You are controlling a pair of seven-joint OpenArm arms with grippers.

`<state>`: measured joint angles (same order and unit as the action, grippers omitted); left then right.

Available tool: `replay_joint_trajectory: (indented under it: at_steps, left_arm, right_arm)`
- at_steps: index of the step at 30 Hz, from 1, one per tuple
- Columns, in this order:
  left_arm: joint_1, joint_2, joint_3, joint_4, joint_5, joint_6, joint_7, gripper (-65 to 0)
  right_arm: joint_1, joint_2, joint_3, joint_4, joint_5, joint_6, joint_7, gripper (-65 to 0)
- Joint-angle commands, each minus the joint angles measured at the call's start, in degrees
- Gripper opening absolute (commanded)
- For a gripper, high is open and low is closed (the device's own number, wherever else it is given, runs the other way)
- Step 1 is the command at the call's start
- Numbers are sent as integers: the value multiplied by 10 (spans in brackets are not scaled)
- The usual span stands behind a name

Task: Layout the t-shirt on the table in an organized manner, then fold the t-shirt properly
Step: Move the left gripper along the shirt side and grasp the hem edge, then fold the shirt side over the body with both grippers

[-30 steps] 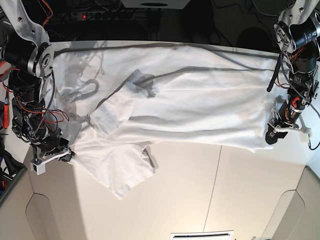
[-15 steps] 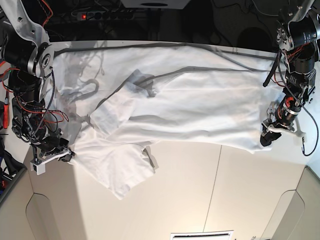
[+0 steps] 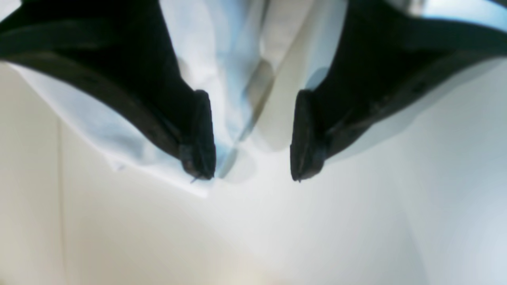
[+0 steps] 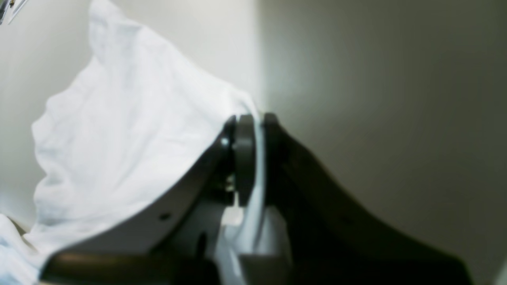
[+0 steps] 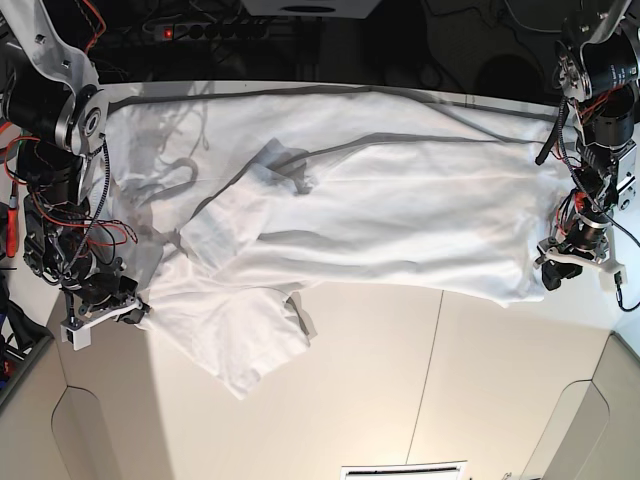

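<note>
Left gripper (image 3: 252, 136): jaws half open, nothing between them; t-shirt (image 3: 237, 71) edge lies beneath, blurred, partly hidden by the dark fingers (image 3: 198, 134). Right gripper (image 4: 253, 154): jaws pressed together, pinching a fold of the shirt; cloth beyond drapes out of frame. Base view: shirt (image 5: 400, 210) lies rumpled across the table (image 5: 400, 390), far edge in view and lit.
</note>
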<state>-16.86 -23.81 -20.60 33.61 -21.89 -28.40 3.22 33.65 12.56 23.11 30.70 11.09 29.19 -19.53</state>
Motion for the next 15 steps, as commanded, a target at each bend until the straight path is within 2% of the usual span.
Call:
replay_joint_trajectory:
  at_steps: [1,6,15]
  left_arm:
    - [-12,-9,-1,9,-11,-1,-3,-304]
    - [-10,-5,-1,9,-31,-9,14,-304]
    - [-9,32,-1,9,-31,-19,17,-304]
  right_arm:
    - [17,7,0,10,9,6,13,-650]
    - [17,7,0,10,9,6,13,-650]
    - [17,7,0,10,9,6,13,-650]
